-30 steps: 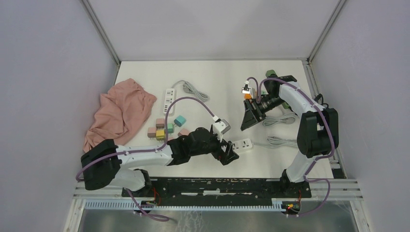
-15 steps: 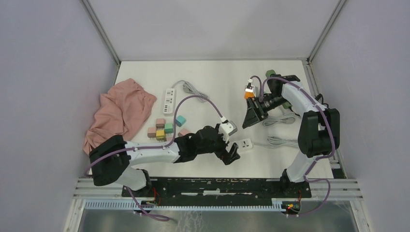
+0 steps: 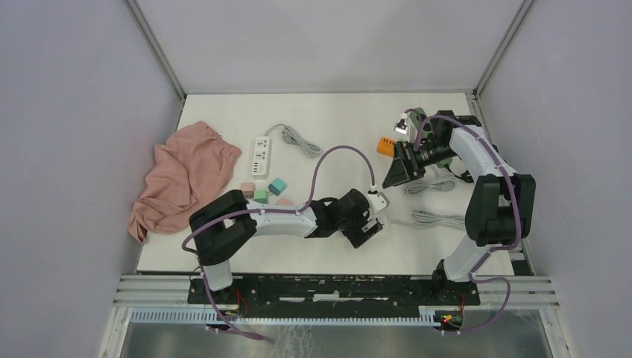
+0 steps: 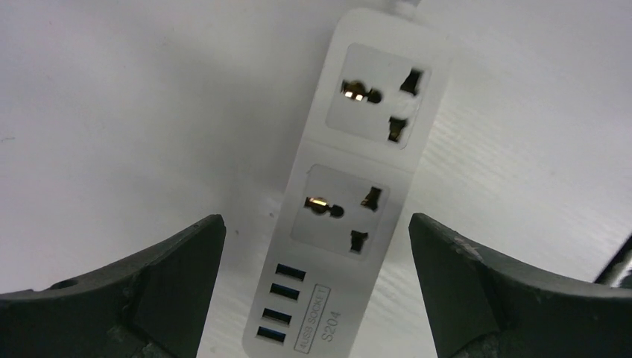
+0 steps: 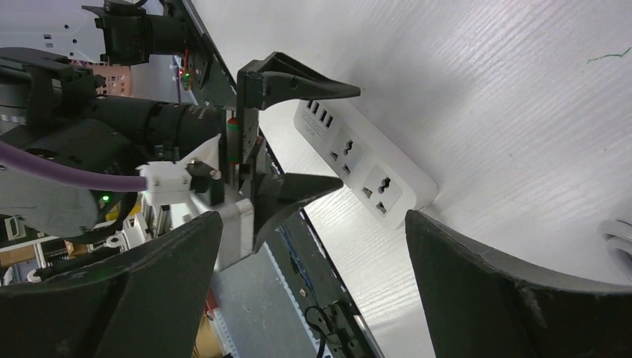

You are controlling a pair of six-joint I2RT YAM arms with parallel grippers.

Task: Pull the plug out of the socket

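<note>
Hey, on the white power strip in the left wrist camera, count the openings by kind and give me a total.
AC outlets: 2
USB ports: 4
Total: 6, none holding a plug

Top view: bright, even, diffuse light from overhead. The white counter (image 3: 328, 119) is near washed out, with only short soft shadows under the arms. Sharp throughout.

Left wrist view: dimmer and greyish, darkening toward the right. The power strip (image 4: 358, 201) is crisp with a readable label and a soft shadow along its left side. The left gripper (image 4: 314, 224) has dark, slightly soft fingers.

Right wrist view: counter blown bright at upper right. The right gripper (image 5: 313, 216) has near-black fingers with little detail. Background is fairly sharp.
</note>
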